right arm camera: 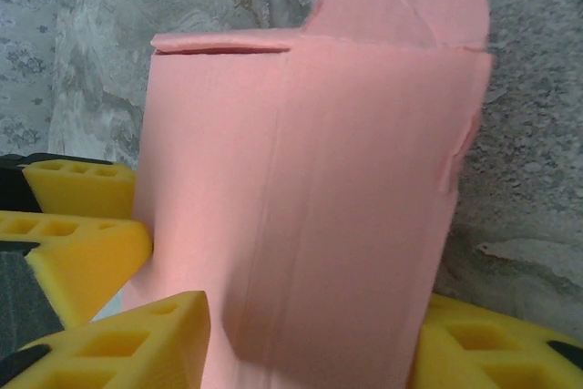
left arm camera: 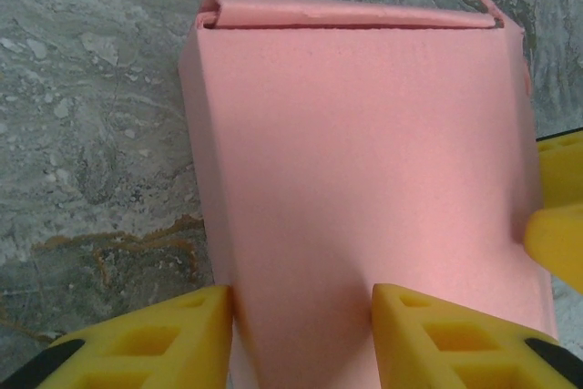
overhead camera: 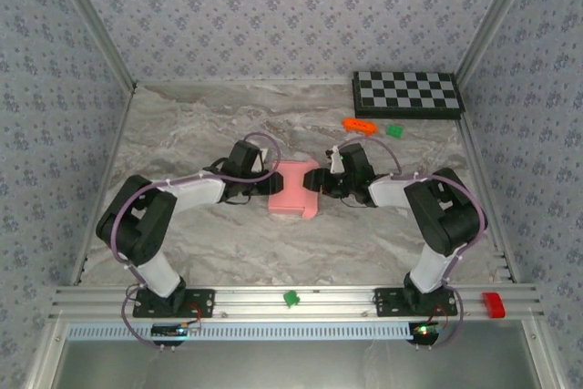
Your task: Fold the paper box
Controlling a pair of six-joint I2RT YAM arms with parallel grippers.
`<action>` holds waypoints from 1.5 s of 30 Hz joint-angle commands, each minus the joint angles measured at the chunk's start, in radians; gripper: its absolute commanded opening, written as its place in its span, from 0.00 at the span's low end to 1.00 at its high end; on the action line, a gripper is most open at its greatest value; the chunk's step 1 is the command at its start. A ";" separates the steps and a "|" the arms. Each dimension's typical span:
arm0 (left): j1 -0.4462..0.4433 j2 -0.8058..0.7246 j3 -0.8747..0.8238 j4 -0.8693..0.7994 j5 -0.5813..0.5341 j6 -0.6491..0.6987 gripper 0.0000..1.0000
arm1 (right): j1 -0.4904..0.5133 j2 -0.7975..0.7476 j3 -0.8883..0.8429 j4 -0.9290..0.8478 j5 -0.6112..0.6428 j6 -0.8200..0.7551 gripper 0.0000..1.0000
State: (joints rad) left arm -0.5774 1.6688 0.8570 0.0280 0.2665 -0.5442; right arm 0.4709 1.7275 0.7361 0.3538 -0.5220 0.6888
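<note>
The box [overhead camera: 293, 189] lies on the table [overhead camera: 200, 134] between the two pairs of jaws. The left gripper [overhead camera: 265, 181] is at its left edge and the right gripper [overhead camera: 318, 179] at its right edge, each with a box end between its jaws. Behind the right jaws lie a long block [overhead camera: 359, 123] and, right of it, a small block [overhead camera: 393, 130]. Behind both is the board [overhead camera: 407, 94]. Before both jaws runs the rail [overhead camera: 364, 295], with a clip [overhead camera: 291, 298] at its middle and a tab [overhead camera: 492, 303] at its right end.

No text, label, brand or number can be read on anything in view.
</note>
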 commanded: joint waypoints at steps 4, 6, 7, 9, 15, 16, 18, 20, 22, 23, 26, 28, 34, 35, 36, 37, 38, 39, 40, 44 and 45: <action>0.008 0.034 0.032 0.026 0.034 -0.008 0.40 | 0.003 0.017 0.013 0.086 -0.075 0.022 0.48; 0.007 0.040 0.032 0.033 0.039 -0.008 0.40 | 0.005 0.012 0.008 0.095 -0.080 0.020 0.47; 0.007 0.045 0.032 0.036 0.043 -0.010 0.40 | 0.005 0.005 0.004 0.101 -0.082 0.017 0.46; 0.007 0.054 0.034 0.046 0.058 -0.012 0.41 | 0.009 -0.009 -0.002 0.112 -0.084 0.017 0.46; 0.008 0.078 0.031 0.097 0.108 -0.033 0.42 | 0.016 -0.077 -0.013 0.094 -0.070 0.002 0.46; 0.007 0.081 0.030 0.108 0.119 -0.038 0.43 | 0.016 -0.088 -0.012 0.087 -0.069 -0.003 0.46; 0.007 0.087 0.030 0.127 0.138 -0.046 0.43 | 0.018 -0.109 -0.011 0.076 -0.062 -0.006 0.46; 0.006 0.091 0.030 0.138 0.152 -0.053 0.44 | 0.017 -0.131 -0.008 0.059 -0.053 -0.012 0.46; 0.004 0.095 0.028 0.153 0.162 -0.059 0.46 | 0.020 -0.150 -0.002 0.036 -0.044 -0.019 0.46; 0.005 0.097 0.030 0.158 0.168 -0.062 0.46 | 0.020 -0.155 0.002 0.025 -0.044 -0.024 0.46; 0.000 0.109 0.031 0.185 0.191 -0.076 0.47 | 0.021 -0.164 0.017 0.000 -0.042 -0.035 0.46; -0.006 0.118 0.031 0.200 0.200 -0.087 0.47 | 0.023 -0.167 0.025 -0.012 -0.038 -0.038 0.46; -0.012 0.130 0.025 0.237 0.205 -0.110 0.47 | 0.034 -0.168 0.052 -0.040 -0.032 -0.048 0.46; -0.012 0.131 0.025 0.238 0.203 -0.109 0.47 | 0.035 -0.169 0.056 -0.045 -0.027 -0.049 0.46; -0.012 0.131 0.024 0.238 0.203 -0.110 0.47 | 0.037 -0.167 0.059 -0.047 -0.028 -0.050 0.46; -0.012 0.130 0.025 0.238 0.200 -0.110 0.47 | 0.038 -0.165 0.064 -0.050 -0.029 -0.049 0.46; -0.012 0.129 0.023 0.237 0.199 -0.111 0.48 | 0.040 -0.163 0.065 -0.050 -0.030 -0.050 0.46; -0.010 0.129 0.023 0.238 0.195 -0.111 0.47 | 0.041 -0.163 0.070 -0.050 -0.030 -0.050 0.46; -0.011 0.129 0.021 0.240 0.192 -0.112 0.47 | 0.043 -0.163 0.075 -0.051 -0.030 -0.050 0.46; -0.004 0.134 0.011 0.259 0.189 -0.128 0.48 | 0.051 -0.166 0.104 -0.075 -0.026 -0.051 0.46; -0.004 0.135 0.007 0.268 0.190 -0.132 0.48 | 0.055 -0.165 0.112 -0.083 -0.023 -0.051 0.46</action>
State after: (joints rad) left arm -0.5568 1.7794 0.8742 0.2440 0.4057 -0.6586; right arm 0.4881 1.5745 0.8131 0.3138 -0.4881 0.6540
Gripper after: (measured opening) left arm 0.475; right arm 0.461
